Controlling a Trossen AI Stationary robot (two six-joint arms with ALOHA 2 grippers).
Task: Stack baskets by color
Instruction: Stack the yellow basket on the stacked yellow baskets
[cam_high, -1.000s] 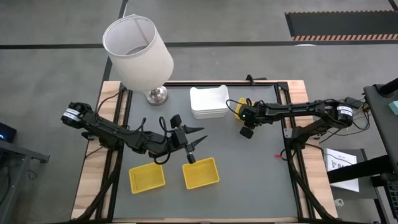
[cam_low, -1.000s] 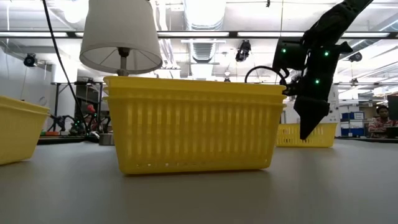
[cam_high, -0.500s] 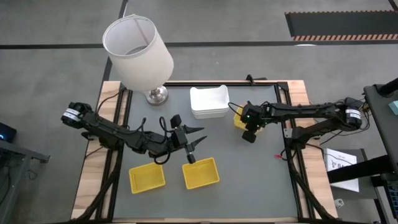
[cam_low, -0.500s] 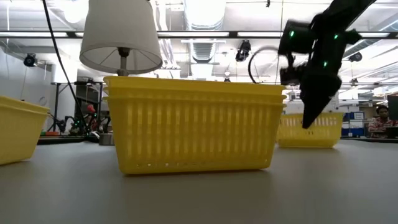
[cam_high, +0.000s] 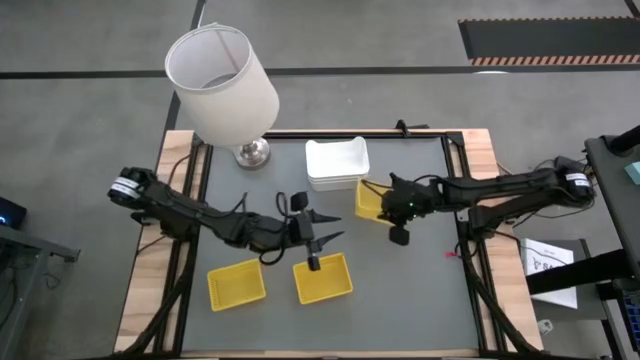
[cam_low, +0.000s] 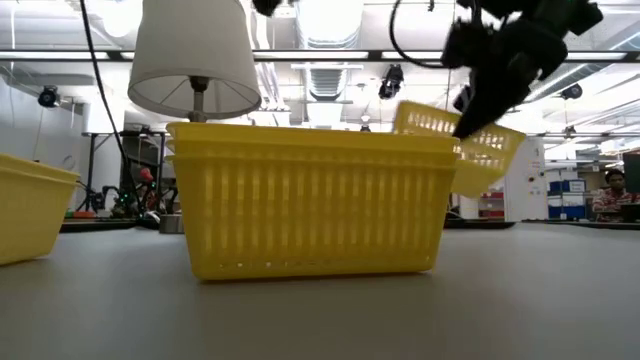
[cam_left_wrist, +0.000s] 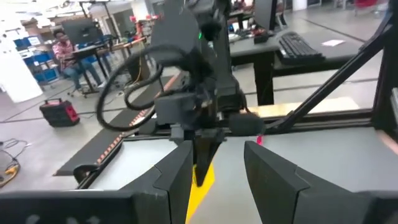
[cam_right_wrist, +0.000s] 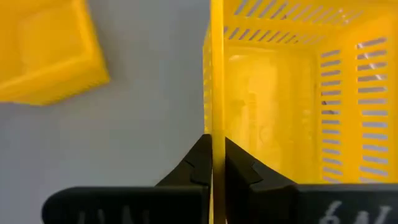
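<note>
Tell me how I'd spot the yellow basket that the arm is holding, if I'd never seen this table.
Start at the stack of white baskets at the table's back edge. Just right of it, a yellow basket hangs tilted in the air, its rim pinched by the right end effector. The other yellow baskets lie flat at the front edge; only this one is lifted.
</note>
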